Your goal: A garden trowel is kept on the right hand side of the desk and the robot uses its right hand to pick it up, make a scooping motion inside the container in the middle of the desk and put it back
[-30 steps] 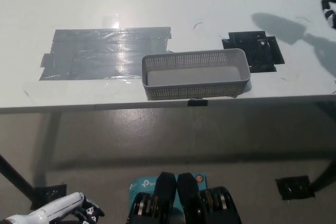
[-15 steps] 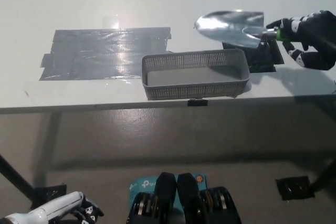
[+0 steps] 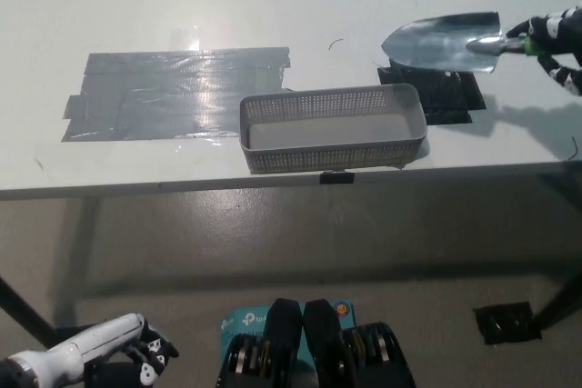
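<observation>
My black right hand (image 3: 556, 41) is at the right edge of the picture, shut on the handle of a garden trowel (image 3: 447, 43). The trowel's shiny metal blade points left and hangs in the air above the desk, over the black tape patch (image 3: 438, 93) and to the upper right of the container. The grey mesh container (image 3: 333, 127) stands near the desk's front edge, in the middle, with nothing visible inside. My white left hand (image 3: 95, 352) rests low at the bottom left, below the desk.
A wide patch of grey tape (image 3: 173, 91) covers the desk left of the container. The desk's front edge (image 3: 273, 184) runs across the picture's middle. A black table leg (image 3: 23, 311) slants at the lower left.
The right hand swung in with the trowel from the far top right to just above the container, then drew back right and slightly up. The camera shifted a little.
</observation>
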`<state>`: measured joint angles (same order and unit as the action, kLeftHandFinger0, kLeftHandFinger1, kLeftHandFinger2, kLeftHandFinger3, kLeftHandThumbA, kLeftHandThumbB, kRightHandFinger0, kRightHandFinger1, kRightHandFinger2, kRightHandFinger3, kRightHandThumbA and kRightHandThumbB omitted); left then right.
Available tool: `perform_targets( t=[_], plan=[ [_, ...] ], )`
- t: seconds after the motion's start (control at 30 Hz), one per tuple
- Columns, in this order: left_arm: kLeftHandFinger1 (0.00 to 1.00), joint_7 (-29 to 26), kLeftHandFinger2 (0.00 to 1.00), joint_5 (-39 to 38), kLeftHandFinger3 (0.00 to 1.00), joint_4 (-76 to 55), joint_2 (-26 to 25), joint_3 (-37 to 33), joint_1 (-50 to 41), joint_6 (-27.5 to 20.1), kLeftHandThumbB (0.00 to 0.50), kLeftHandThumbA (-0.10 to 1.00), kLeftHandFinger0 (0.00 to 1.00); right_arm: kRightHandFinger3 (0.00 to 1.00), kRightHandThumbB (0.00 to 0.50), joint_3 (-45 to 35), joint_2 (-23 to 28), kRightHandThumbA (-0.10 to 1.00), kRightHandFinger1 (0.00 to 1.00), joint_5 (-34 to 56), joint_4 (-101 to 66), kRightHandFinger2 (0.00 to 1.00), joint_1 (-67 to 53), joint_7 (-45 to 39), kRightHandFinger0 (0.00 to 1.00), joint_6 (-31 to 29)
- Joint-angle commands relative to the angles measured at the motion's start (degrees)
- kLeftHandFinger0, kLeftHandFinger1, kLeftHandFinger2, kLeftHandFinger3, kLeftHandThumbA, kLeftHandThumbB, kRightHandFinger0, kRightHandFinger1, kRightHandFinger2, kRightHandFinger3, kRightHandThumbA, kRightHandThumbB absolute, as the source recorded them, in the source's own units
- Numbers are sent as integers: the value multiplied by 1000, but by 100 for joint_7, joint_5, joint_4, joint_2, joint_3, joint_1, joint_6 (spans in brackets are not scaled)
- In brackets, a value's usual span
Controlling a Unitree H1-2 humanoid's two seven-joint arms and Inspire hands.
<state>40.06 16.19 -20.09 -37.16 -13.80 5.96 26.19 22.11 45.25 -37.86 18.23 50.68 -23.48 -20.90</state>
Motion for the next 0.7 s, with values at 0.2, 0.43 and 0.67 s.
perform_targets(
  t=[0.2,0.43,0.67],
  plan=[
    [665,100,735,-11,798,-105,-210,50,200,74,500,1000,704,143,42,529,74,-100,62,-526,178,481,961,382,0,-603],
    [659,107,732,-14,804,-129,-217,8,249,74,500,1000,699,70,6,1030,162,-100,1,-506,-63,361,922,529,0,-603],
    [668,129,749,21,818,-148,-199,46,268,74,500,1000,705,124,29,1303,422,-100,0,-704,9,208,898,603,0,-603]
  ],
)
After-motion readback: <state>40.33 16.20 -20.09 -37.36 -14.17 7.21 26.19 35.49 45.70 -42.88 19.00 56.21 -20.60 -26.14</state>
